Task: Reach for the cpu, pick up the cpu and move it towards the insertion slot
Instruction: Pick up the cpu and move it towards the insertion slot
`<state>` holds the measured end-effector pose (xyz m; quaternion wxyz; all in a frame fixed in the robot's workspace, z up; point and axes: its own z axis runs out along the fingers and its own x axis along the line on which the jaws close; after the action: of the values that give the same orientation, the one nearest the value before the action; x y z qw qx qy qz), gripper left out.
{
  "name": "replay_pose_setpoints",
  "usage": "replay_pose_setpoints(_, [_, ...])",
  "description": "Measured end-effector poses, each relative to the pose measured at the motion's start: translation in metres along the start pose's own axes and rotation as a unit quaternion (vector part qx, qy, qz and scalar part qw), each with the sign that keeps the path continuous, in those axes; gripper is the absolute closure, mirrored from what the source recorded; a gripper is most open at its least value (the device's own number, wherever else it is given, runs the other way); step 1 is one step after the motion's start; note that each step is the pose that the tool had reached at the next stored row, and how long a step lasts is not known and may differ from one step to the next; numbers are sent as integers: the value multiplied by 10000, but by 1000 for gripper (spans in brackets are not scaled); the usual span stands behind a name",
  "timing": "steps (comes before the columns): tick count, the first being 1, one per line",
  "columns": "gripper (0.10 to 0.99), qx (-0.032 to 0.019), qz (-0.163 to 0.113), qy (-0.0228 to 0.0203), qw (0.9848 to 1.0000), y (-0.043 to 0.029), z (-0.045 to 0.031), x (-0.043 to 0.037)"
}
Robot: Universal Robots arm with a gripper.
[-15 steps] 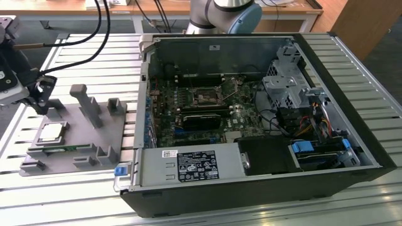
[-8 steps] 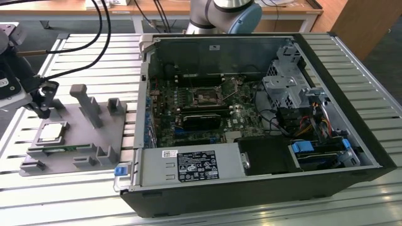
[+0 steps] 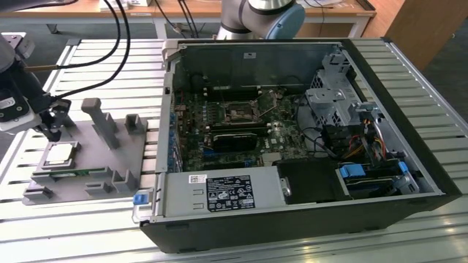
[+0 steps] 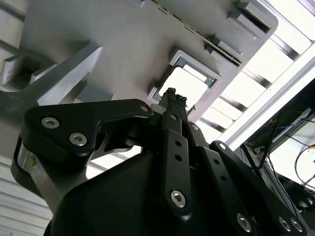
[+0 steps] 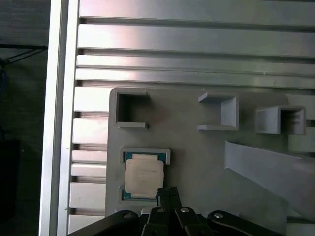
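The black hand (image 4: 173,96) sat closest to the lens in both wrist views, its two slim fingers pressed together and holding nothing. Its tips hung over one edge of the cpu (image 5: 143,175) rather than over the chip's middle.

The cpu lay flat in its framed recess on the grey fixture plate (image 3: 109,159), at the lower left of the exterior view. The insertion slot (image 3: 240,113) was well apart from it, at the centre of the frame inside the open computer case (image 3: 417,126).

With the fingers together, a descent from here would likely land on the metal top or on the recess frame instead of straddling the chip. That could scratch it or tip it out of its seat. The off-centre aim adds to that risk, since a grip on one edge might let the flat chip pivot and slip.

The memory stick (image 3: 66,174) lay just beside the recess and the upright posts (image 3: 98,118) stood near, so a sideways correction could knock either.

The bench (image 3: 80,219) was ribbed aluminium with grooves between the slats, and a dropped chip might catch in one. Black cables (image 3: 120,33) trailed across the upper left of the exterior view, and a wooden desk (image 3: 183,8) ran along the top edge.
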<state>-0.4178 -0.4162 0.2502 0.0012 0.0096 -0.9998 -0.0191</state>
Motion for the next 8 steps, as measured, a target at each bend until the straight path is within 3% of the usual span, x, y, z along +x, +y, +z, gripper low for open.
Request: replay_pose_setpoints(8, [980,0,-1,0,10000,-9,83,0])
